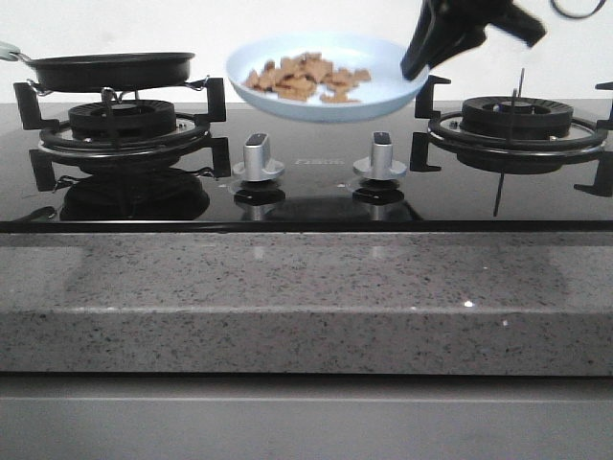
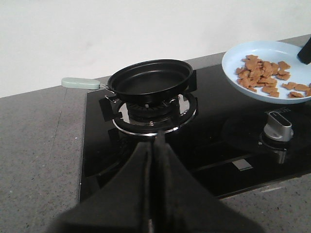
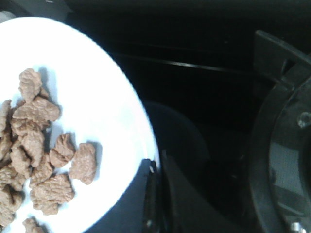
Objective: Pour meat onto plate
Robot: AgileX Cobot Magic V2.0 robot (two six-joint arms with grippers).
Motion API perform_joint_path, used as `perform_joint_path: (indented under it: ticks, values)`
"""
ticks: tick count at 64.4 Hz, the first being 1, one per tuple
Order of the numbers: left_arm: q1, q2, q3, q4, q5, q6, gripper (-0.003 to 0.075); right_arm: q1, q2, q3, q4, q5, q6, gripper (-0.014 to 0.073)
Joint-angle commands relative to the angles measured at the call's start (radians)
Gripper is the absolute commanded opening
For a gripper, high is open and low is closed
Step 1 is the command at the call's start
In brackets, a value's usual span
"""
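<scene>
From the front you face a white wall behind a speckled stone bench point(image 1: 306, 287) that carries a black glass hob point(image 1: 306, 192). The plate point(image 1: 393, 91) hangs in the air between the two burners, tilted toward you, with the meat point(image 1: 305, 77) heaped on it. Your right claw point(image 1: 426, 57) is clamped on the plate's right rim. The pan point(image 1: 105, 69) sits on the left burner point(image 1: 120, 129), and two knobs point(image 1: 259, 158) stand below the plate.

Your left wrist camera shows your left claw point(image 2: 154, 145) pressed together, holding nothing, near the pan point(image 2: 150, 77), which is bare inside.

Your right wrist camera shows the fingers point(image 3: 150, 194) pinching the plate's edge point(image 3: 136, 111), and the meat point(image 3: 36, 145) lying well in from them.
</scene>
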Motion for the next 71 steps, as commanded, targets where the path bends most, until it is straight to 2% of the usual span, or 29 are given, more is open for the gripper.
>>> perform_joint_path:
  ticks: [1,13,17,27,34,42,49,59,63,71]
  values:
    - [-0.009,0.01,-0.024,-0.015,-0.085,-0.011,-0.002,-0.008,-0.011,-0.061,0.04,-0.028,0.001,-0.006]
    - [-0.009,0.01,-0.024,-0.015,-0.085,-0.011,-0.002,-0.008,0.023,-0.061,0.039,-0.011,0.001,-0.0053]
    - [-0.009,0.01,-0.024,-0.017,-0.085,-0.011,-0.002,-0.008,0.023,-0.061,0.038,-0.009,0.001,-0.0022]
    - [-0.009,0.01,-0.024,-0.023,-0.085,-0.011,-0.002,-0.008,0.023,-0.061,0.022,-0.011,0.001,0.016]
    - [-0.009,0.01,-0.024,-0.023,-0.081,-0.011,-0.002,-0.009,0.023,-0.061,0.022,-0.019,0.001,0.0247]
    - [-0.009,0.01,-0.024,-0.023,-0.079,-0.011,-0.002,-0.027,0.018,-0.072,0.022,-0.023,0.001,0.0255]
    - [-0.009,0.01,-0.024,-0.023,-0.079,-0.011,-0.002,-0.05,0.011,-0.124,0.022,0.037,0.001,0.0255]
    - [-0.009,0.01,-0.024,-0.023,-0.079,-0.011,-0.002,-0.083,-0.012,-0.234,0.022,0.179,0.001,0.0225]
    - [-0.009,0.01,-0.024,-0.023,-0.079,-0.011,-0.002,-0.091,-0.019,-0.268,0.022,0.243,0.001,0.0155]
    - [-0.009,0.01,-0.024,-0.023,-0.081,-0.011,-0.002,-0.098,-0.029,-0.311,0.021,0.323,0.001,-0.0074]
